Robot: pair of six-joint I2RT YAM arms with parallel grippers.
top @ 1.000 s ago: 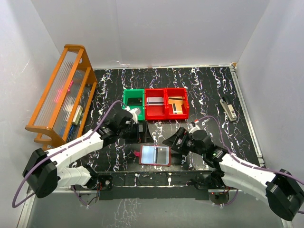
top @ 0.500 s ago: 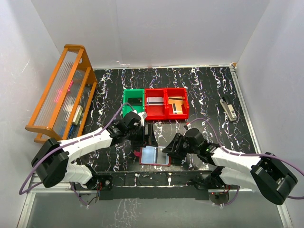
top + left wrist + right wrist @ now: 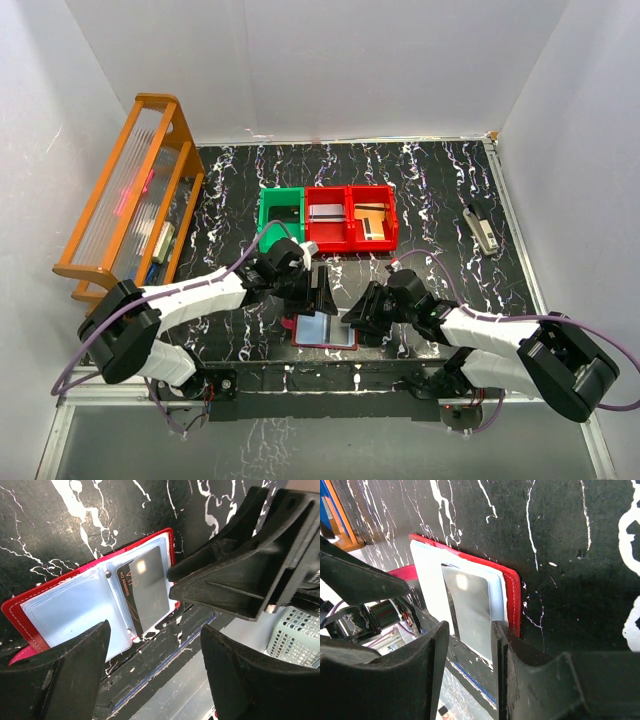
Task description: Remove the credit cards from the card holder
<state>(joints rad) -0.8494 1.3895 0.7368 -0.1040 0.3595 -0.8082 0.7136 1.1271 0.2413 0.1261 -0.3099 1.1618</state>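
You have two arms, one card holder (image 3: 70, 610) and one card (image 3: 147, 587) showing inside it. The holder lies open at the near edge of the table (image 3: 440, 180), about midway along it. The dark card sits in the right-hand clear sleeve, tilted, its lower end still within the sleeve.

Toward the far edge stand one green bin (image 3: 268, 215) and one red bin (image 3: 350, 246) with two compartments. The left compartment holds one grey card (image 3: 326, 212). The right one holds tan and brown cards (image 3: 370, 220), overlapped so that you cannot count them. One wooden rack (image 3: 130, 200) leans along the left edge, and one small grey object (image 3: 482, 230) lies by the right edge.

A second ago both arms sat back from the holder and its two sleeves were in plain sight. Now your left gripper (image 3: 322, 290) has come over the holder's far side, and your right gripper (image 3: 350, 320) has moved in at its right side. The holder and the bins have not shifted.

Your left gripper's fingers stand wide apart with nothing between them. Your right gripper's fingers stand close together on either side of the card's end, one tip at its edge; whether they pinch it, you cannot tell.

From above, the two grippers hide much of the holder. Glare makes a small bright spot on the card's face.
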